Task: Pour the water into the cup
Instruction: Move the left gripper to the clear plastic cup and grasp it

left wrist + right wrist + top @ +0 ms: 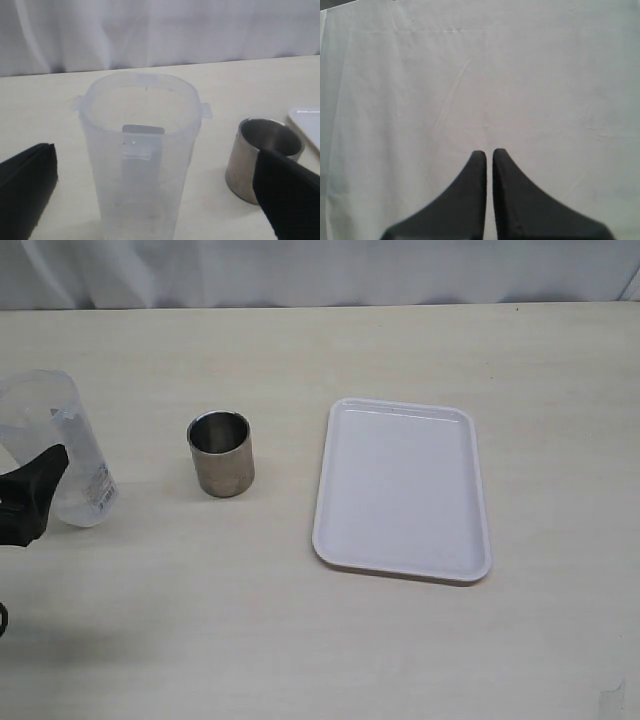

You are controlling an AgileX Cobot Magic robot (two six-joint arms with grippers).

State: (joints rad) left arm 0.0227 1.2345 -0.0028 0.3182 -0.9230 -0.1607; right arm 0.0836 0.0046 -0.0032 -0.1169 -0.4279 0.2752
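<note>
The short steel cup (pixel 220 453) stands upright on the table left of centre. It also shows in the left wrist view (pixel 245 165). A tall clear plastic tumbler (pixel 62 445) with a small label stands at the far left. My left gripper (pixel 38 485) is open, its black fingers either side of the tumbler (pixel 140 160) with a gap on each side (pixel 155 165). Water is too faint to make out in the tumbler. My right gripper (pixel 489 152) is shut and empty, facing white cloth, out of the exterior view.
A white rectangular tray (pixel 400 406) lies empty to the right of the steel cup; its corner shows in the left wrist view (pixel 306 119). A white curtain hangs behind the table's far edge.
</note>
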